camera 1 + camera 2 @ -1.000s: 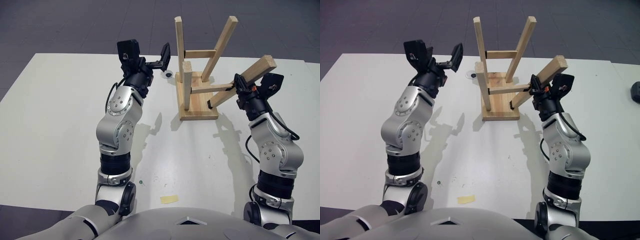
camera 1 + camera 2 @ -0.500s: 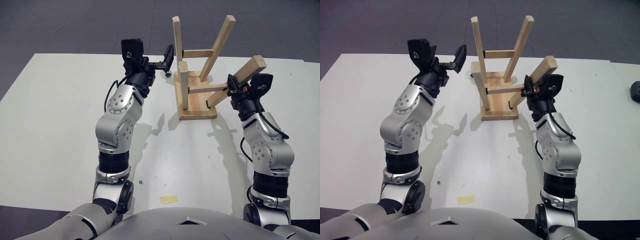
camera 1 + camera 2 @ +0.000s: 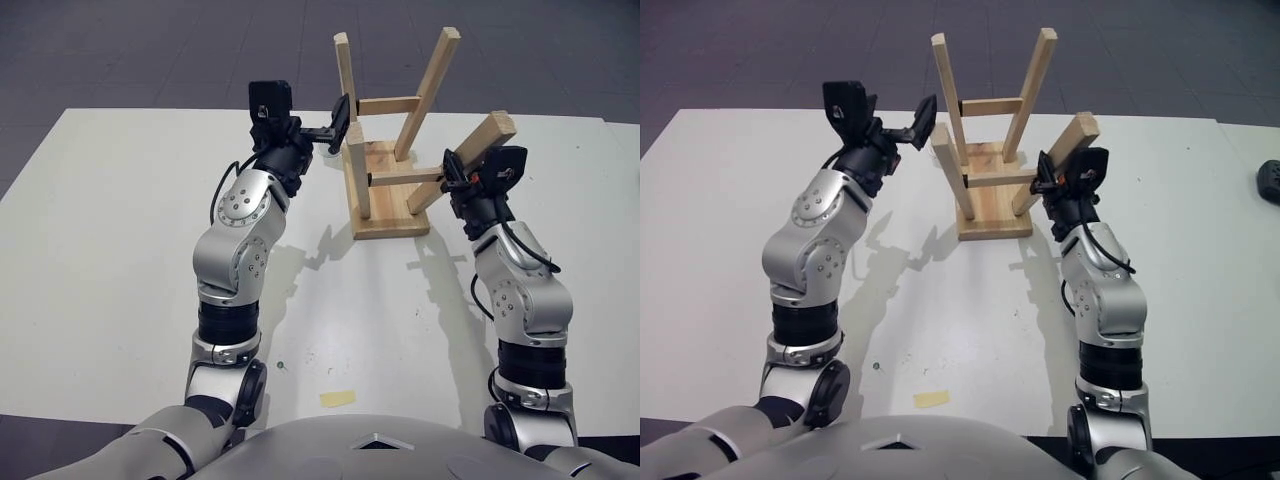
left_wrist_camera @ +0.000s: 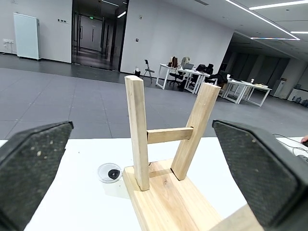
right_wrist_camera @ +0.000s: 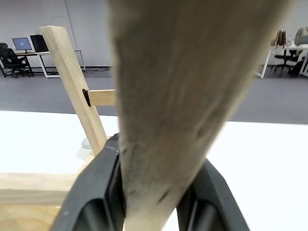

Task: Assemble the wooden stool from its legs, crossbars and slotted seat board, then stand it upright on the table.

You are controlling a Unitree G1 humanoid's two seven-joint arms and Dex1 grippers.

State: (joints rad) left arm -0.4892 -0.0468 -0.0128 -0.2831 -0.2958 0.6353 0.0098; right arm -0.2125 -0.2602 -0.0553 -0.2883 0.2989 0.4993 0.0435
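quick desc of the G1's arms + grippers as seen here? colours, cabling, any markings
Left arm and right arm: silver-grey rounded housings with round bolted joint caps and black bands at the joints. A black cable loops loose beside each wrist. Left gripper and right gripper are black, two fingers each; the left's pads are broad, dark and speckled. A small orange mark sits by the right wrist.

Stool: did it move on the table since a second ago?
Yes. The stool slid a little toward the robot's left, judged against the yellow tape scrap, which stayed put. The right gripper is clamped on its leg.
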